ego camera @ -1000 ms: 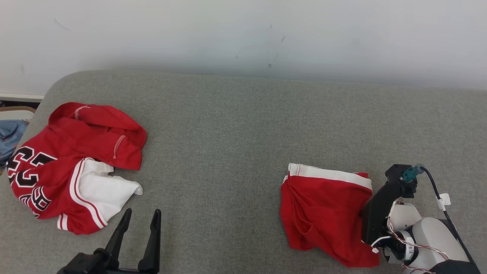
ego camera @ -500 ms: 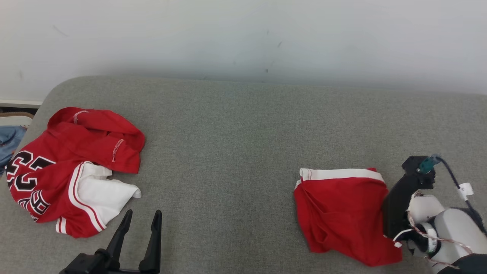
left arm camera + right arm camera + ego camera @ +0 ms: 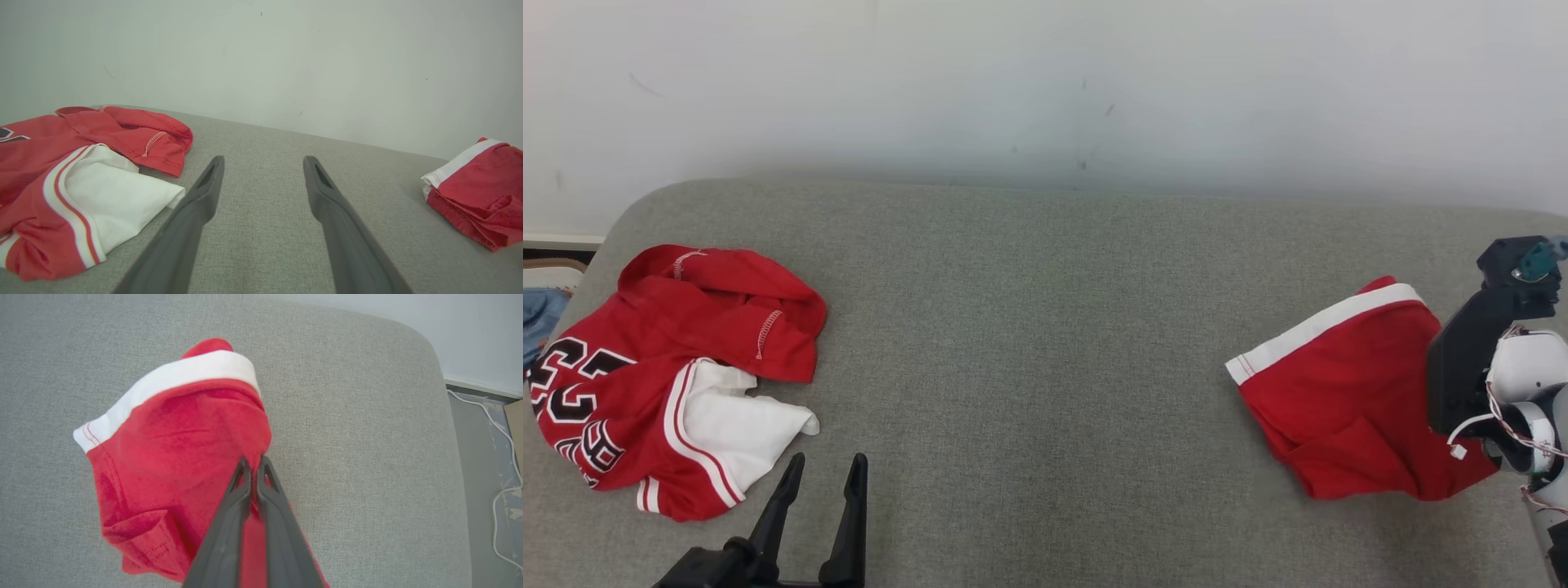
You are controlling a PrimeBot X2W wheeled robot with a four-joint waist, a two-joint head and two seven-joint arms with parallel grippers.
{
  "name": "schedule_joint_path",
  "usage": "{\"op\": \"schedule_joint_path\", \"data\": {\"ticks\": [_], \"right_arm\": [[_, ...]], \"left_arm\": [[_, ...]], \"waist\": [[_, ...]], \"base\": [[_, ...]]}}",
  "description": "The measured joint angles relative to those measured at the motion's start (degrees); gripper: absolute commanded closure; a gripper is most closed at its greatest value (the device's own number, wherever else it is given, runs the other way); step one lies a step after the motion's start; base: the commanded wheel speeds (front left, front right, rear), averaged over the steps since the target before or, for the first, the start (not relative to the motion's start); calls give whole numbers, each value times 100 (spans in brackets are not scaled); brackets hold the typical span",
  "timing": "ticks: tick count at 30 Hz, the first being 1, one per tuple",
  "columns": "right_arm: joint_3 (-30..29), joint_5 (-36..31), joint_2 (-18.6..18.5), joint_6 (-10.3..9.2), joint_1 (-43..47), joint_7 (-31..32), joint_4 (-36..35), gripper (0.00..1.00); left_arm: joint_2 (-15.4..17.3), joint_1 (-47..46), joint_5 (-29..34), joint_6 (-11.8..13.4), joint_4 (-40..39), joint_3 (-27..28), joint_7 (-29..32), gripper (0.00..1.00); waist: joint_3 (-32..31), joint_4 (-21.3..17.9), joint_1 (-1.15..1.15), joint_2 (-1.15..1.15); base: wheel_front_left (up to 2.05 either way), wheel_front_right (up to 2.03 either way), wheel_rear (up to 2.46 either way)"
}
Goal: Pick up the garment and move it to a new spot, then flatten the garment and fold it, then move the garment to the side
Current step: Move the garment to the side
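Red shorts (image 3: 1347, 392), already folded, were clamped in the right gripper (image 3: 253, 461); only setting them aside remained. Left gripper (image 3: 827, 467) jaws stood apart.

The garment (image 3: 1343, 408) is red with a white band. The jersey (image 3: 654, 351) is red and white, striped, with black white-edged numerals. The couch (image 3: 1029, 327) is grey, the wall (image 3: 1045, 73) pale.

grey couch (image 3: 1045, 327), white wall (image 3: 1045, 82)

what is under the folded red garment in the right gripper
Around the red garment, pinched by the shut right gripper, grey cushion shows. The patch directly beneath is hidden by the cloth.
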Motion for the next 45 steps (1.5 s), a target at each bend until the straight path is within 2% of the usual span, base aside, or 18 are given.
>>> {"op": "schedule_joint_path", "data": {"ticks": [8,17,25,38,45], "right_arm": [[-229,3,-143,-178,22,154,-397,100],[-378,-12,-182,-243,127,323,-414,100],[-439,250,15,-281,118,348,-492,100],[-565,-179,-486,-328,91,215,-116,100],[-558,-420,-553,-353,54,-110,-42,100]], "left_arm": [[7,34,0,1,-55,71,-1,0],[3,37,1,-2,-62,59,-1,0],[37,40,9,-11,-66,75,-1,0],[160,47,59,-97,-179,51,-1,0],[253,45,68,-103,-289,62,-1,0]], "waist": [[33,-37,0,0],[71,-81,0,0],[42,-144,0,0],[154,-178,0,0],[376,-150,0,0]], "base": [[0,0,0],[0,0,0],[0,0,0],[0,0,0],[0,0,0]]}}
